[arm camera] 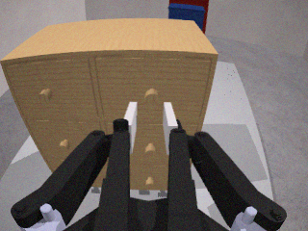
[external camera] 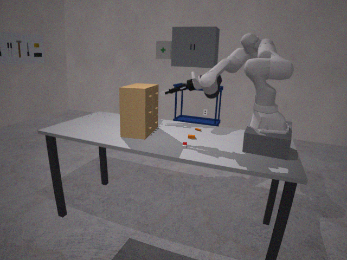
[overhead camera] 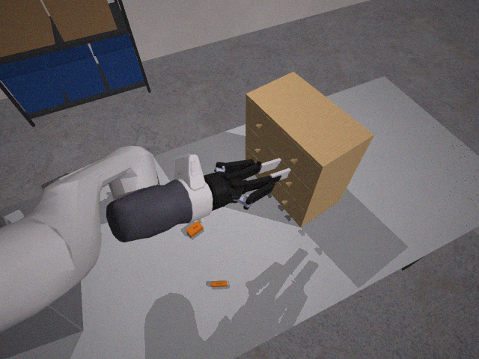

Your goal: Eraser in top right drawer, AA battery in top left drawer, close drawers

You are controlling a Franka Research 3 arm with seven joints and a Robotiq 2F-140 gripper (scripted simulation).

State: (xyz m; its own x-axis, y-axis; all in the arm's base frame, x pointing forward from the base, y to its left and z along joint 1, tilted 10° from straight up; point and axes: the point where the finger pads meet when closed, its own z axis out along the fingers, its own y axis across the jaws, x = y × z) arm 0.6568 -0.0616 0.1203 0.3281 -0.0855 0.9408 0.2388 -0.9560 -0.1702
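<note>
The small wooden chest (overhead camera: pixel 309 116) (external camera: pixel 134 111) (arm camera: pixel 110 38) stands upright on the table, and all its drawers look pushed in. My gripper (overhead camera: pixel 283 167) (external camera: pixel 167 91) (arm camera: pixel 150 113) points slantwise down at the chest's front. Its fingers stand narrowly apart with nothing between them, a short way in front of the knob of the top row's right drawer (arm camera: pixel 152 92) (overhead camera: pixel 293 160). An orange flat block (overhead camera: pixel 194 228) (external camera: pixel 191 136), which looks like the eraser, lies on the table under my wrist. The orange AA battery (overhead camera: pixel 218 283) (external camera: pixel 198 129) lies further from the chest.
A small red and white block (external camera: pixel 184 144) lies near the table's front edge. The robot's base (external camera: pixel 266 141) stands on the table's right end. A blue rack (external camera: pixel 197 118) stands behind the table.
</note>
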